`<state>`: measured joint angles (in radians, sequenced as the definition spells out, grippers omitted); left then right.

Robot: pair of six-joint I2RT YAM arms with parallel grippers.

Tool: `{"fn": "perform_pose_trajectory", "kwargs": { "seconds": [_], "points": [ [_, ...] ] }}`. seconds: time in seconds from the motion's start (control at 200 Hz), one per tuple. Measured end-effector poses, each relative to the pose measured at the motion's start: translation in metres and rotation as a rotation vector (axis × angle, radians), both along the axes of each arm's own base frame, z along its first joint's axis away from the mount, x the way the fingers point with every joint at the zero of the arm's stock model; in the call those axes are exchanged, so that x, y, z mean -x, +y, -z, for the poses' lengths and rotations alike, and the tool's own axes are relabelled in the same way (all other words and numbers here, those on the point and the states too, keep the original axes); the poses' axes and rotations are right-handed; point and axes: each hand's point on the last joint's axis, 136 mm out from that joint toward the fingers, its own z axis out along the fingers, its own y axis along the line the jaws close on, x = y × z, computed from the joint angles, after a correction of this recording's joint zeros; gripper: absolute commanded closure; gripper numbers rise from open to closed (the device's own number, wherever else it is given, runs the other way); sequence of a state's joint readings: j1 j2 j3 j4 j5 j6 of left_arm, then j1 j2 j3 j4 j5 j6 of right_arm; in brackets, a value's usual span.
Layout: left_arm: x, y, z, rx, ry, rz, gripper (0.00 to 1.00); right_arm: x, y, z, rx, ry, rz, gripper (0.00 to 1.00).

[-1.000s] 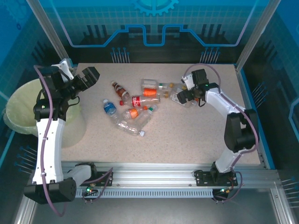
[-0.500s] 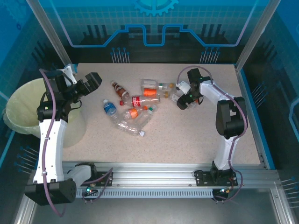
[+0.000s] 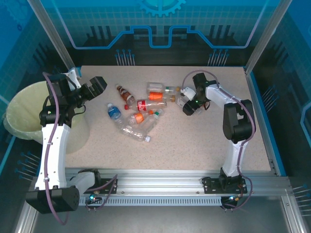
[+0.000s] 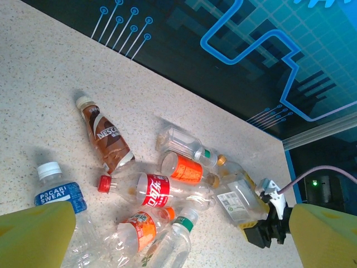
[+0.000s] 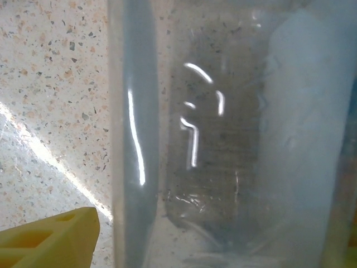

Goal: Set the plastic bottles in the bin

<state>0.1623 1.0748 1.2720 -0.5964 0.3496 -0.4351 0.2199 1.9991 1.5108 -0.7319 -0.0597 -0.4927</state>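
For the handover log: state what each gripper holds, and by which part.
Left gripper: nothing, jaws wide open. Right gripper: low at the body of a clear bottle; whether it grips yet cannot be told.

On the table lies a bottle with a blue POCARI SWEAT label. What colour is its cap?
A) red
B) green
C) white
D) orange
C: in the left wrist view the blue-labelled bottle lies at the near left of the pile, and its cap is plainly white.
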Motion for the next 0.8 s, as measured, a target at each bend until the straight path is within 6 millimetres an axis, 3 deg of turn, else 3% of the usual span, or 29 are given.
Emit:
{"fn": "perform_pose_trajectory", "kwargs": {
  "seconds": [0.405,0.605,0.8],
  "points": [
    [0.002,-0.008,0.004,0.032,0.007,0.043,0.01,0.002,0.002,-0.005,0.002,-0.038,0.063,0.58],
    [0.001,-0.023,-0.003,0.079,-0.026,0.107,0.01,0.015,0.000,-0.043,-0.074,-0.118,0.177,0.65],
    [0.005,-0.055,-0.021,0.105,-0.094,0.235,0.01,0.043,0.000,-0.084,-0.219,-0.202,0.328,0.68]
  ]
}}
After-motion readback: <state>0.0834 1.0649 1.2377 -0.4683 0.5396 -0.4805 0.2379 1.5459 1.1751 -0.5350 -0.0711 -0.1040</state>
